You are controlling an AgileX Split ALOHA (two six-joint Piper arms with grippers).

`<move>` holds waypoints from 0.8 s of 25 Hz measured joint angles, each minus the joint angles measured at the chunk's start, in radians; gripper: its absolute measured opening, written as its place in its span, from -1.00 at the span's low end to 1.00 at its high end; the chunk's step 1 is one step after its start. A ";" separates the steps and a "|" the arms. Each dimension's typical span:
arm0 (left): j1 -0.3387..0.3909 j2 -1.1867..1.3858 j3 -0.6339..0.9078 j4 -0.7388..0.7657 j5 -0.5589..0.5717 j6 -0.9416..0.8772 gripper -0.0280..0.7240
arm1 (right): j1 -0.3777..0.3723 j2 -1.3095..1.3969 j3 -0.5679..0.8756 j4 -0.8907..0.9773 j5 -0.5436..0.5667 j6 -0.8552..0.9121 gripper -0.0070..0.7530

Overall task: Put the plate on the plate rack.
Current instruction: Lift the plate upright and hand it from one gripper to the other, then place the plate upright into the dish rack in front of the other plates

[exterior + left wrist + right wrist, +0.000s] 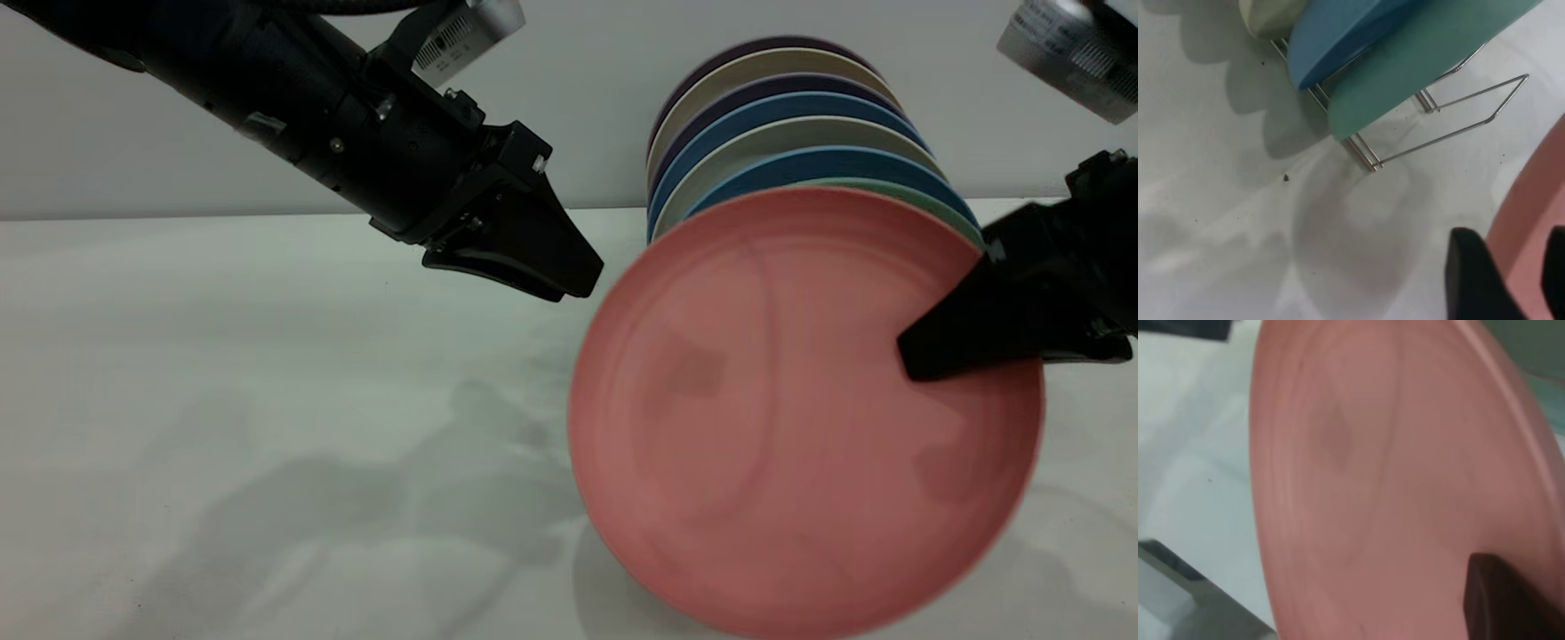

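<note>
Presently on view, listed from the largest item down.

Bench (222, 373): pale, matte, carrying everything; a few dark specks show in the left wrist view.

Plate (782, 418): salmon-pink, round, shallow raised rim. Held near upright with its face toward the room, its lower edge at or just above the bench, in front of the row of racked plates and not yet in any slot.

Racked plates: a row standing on edge behind it; nearest are the teal-green plate (1425, 60) and a blue plate (1338, 33), with cream and dark ones beyond.

Left claw (569, 280): raised over the bench, just beside the pink plate's upper left edge, carrying nothing; its fingers are partly parted.

Right claw (916, 360): clamped on the pink plate's right rim, one dark finger lying across its face.

Plate rack (1458, 120): thin silver wire; one loop divider stands free just past the teal-green plate.

Step in hand, as I judge it: carrying the plate to the rack. Next move calls for lining its lower edge with that free slot, then lowering.

Writing: grey labels on the wrist cameras, too small to read.
</note>
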 joint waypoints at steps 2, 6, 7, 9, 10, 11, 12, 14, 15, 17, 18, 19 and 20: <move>0.009 0.000 0.000 -0.001 0.009 -0.005 0.14 | 0.000 -0.003 0.000 -0.038 -0.026 0.000 -0.77; 0.062 0.000 0.000 -0.001 0.058 -0.019 0.32 | 0.000 -0.039 -0.001 -0.120 -0.091 0.000 -0.77; 0.079 0.000 0.000 -0.001 0.073 -0.020 0.33 | 0.000 -0.055 -0.004 -0.149 -0.104 0.000 -0.77; 0.118 0.000 0.000 -0.001 0.101 -0.022 0.34 | 0.000 -0.090 -0.022 -0.206 -0.114 0.001 -0.77; 0.134 0.000 0.000 -0.001 0.113 -0.023 0.34 | 0.000 -0.106 -0.033 -0.237 -0.114 0.006 -0.77; 0.144 0.000 0.000 -0.001 0.123 -0.023 0.34 | 0.000 -0.126 -0.043 -0.269 -0.111 0.011 -0.77; 0.155 0.000 0.000 -0.001 0.132 -0.023 0.34 | 0.000 -0.145 -0.056 -0.306 -0.105 0.012 -0.77; 0.168 0.000 0.000 -0.002 0.138 -0.023 0.34 | 0.000 -0.177 -0.078 -0.386 -0.075 0.015 -0.77; 0.172 0.000 0.000 -0.002 0.138 -0.023 0.34 | 0.000 -0.193 -0.090 -0.433 -0.052 0.016 -0.77; 0.173 0.000 0.000 -0.002 0.138 -0.023 0.34 | 0.000 -0.217 -0.109 -0.511 -0.012 0.016 -0.77; 0.174 0.000 0.000 -0.002 0.137 -0.023 0.34 | 0.001 -0.231 -0.113 -0.546 0.000 0.016 -0.77; 0.174 0.000 0.000 -0.002 0.136 -0.023 0.34 | 0.007 -0.245 -0.115 -0.582 0.002 0.016 -0.77; 0.175 0.000 0.000 -0.002 0.135 -0.023 0.34 | 0.015 -0.260 -0.115 -0.612 0.001 0.016 -0.77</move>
